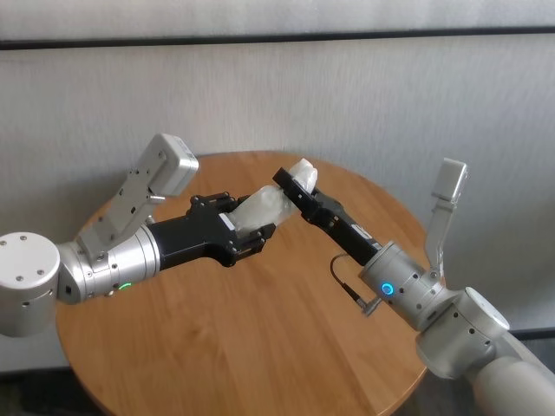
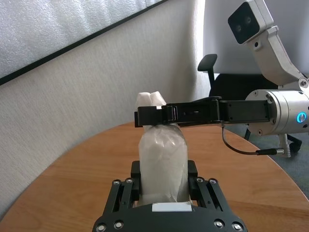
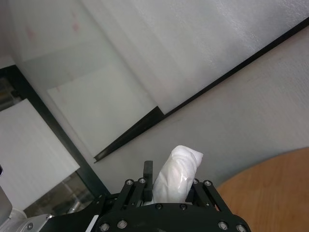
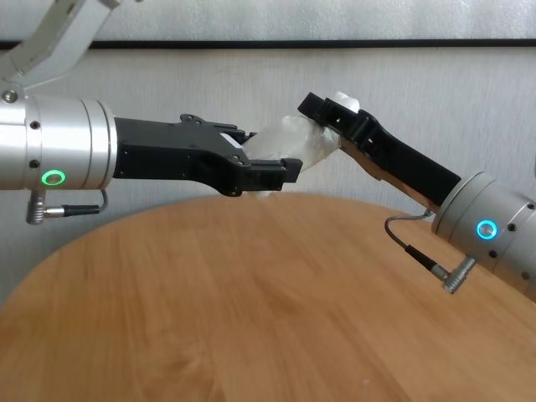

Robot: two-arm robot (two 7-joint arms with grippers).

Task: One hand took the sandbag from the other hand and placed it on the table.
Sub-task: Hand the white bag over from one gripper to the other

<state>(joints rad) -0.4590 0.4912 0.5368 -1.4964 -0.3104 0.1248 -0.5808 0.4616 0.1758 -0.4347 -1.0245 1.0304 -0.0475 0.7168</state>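
The white sandbag (image 1: 264, 208) hangs in the air above the far part of the round wooden table (image 1: 217, 338), held at its upper end. My left gripper (image 1: 251, 227), with the green ring light, is opening around its lower end. My right gripper (image 1: 290, 184), with the cyan-blue ring light, is shut on its upper end. In the left wrist view the sandbag (image 2: 163, 164) stands between my left fingers (image 2: 137, 174), and the right gripper (image 2: 145, 116) clamps across its neck. The right wrist view shows the sandbag's tip (image 3: 178, 171) sticking out past the jaws. The chest view shows the sandbag (image 4: 289, 142) well above the table (image 4: 251, 310).
A pale wall with a dark strip (image 1: 260, 39) stands close behind the table. A black office chair (image 2: 212, 72) is beyond the table's right edge on the right arm's side. The table's round edge (image 1: 87, 364) curves near both arms.
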